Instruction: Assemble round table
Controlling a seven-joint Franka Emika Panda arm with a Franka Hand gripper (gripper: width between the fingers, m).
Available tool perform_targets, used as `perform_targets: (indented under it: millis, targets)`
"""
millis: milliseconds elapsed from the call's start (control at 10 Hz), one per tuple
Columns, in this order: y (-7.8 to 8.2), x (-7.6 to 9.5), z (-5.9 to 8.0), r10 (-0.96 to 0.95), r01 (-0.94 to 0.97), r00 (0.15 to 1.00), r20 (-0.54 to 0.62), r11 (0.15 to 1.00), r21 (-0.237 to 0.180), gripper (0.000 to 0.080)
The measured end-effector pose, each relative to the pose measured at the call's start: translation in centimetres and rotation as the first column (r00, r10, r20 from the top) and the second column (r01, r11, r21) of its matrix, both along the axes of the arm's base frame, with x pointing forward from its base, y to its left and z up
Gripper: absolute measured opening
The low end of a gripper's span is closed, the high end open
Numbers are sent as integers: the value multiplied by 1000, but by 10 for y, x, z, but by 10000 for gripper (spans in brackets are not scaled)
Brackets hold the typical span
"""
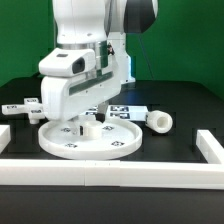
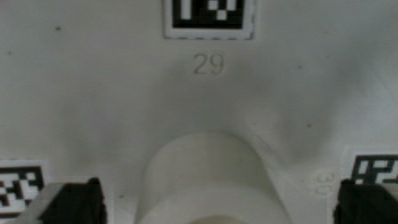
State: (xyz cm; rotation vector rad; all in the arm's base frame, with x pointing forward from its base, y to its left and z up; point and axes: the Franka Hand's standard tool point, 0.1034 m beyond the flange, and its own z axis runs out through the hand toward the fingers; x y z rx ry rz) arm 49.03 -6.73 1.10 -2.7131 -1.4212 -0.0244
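So far: no part was seen joined to another, and the assembly was judged to be at its very start.
Place of the disc (image 1: 90, 140): it was laid flat on the table (image 1: 195, 110), with its raised middle socket (image 2: 205, 170) turned up and bare.
State of the gripper (image 1: 88, 122): it was held low over the middle of the disc, its fingers (image 2: 80, 205) set apart, one on each side of the socket, with nothing clamped between them. Whether the tips touched the disc could not be told.
Place of the leg (image 1: 160, 120): it was laid on its side near the disc, on the exterior view's right of it.
Place of the foot (image 1: 22, 108): it was laid loose just beside the disc, on the exterior view's left of it.
Left to do: the leg was yet to be fitted into the socket, and the foot onto the leg.
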Motion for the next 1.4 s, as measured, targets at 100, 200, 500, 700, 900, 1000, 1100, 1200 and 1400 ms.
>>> perform_targets:
  millis: [100,200,500,700,900,1000,1100,1200,1400]
  targets:
    - [-1,1,-3,-2,2,1000,-2,1000,1,649]
    - [0,1,-4,-2,2,1000,-3,1000,2,649]
    - [1,3,-2,-2,2,1000,-1,1000,1,427]
    - [1,3,-2,-2,2,1000,0,1000,1,409]
    - [1,3,-2,-2,2,1000,0,1000,1,409]
    - [1,3,-2,-2,2,1000,0,1000,1,409]
    - [1,3,-2,-2,2,1000,0,1000,1,409]
    - [3,5,-2,4,-4,1000,1,1000,1,409]
    - [17,20,-3,28,-28,999,19,1000,9,409]
